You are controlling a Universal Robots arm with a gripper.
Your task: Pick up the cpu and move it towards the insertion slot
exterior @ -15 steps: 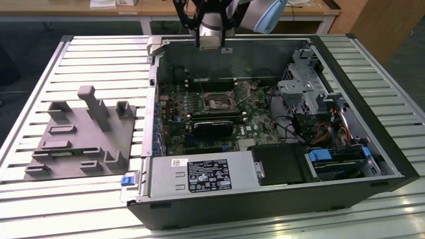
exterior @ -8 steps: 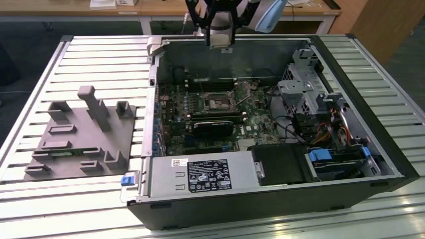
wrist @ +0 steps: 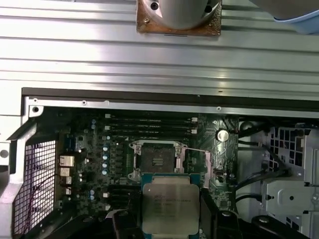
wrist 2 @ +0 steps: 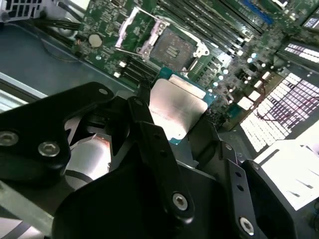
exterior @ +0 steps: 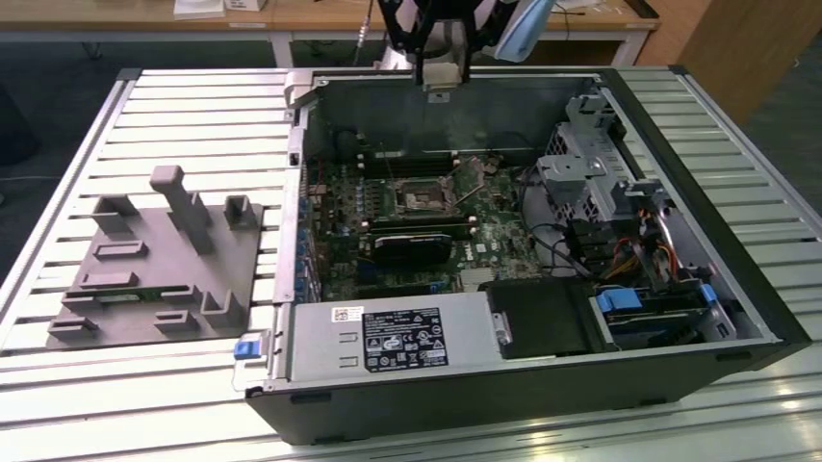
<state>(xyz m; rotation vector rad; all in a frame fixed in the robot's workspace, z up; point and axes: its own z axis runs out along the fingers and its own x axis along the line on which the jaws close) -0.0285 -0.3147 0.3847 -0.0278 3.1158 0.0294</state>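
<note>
a slatted metal table [exterior: 192, 106] carries an open computer case [exterior: 719, 250] and a grey fixture [exterior: 154, 274]; wooden desks [exterior: 321, 14] stand behind. the gripper [wrist: 169, 219], clamped on the cpu [wrist: 169, 206], hangs just short of the insertion slot [wrist: 159, 160], memory slots [wrist: 149, 124] beyond.
</note>
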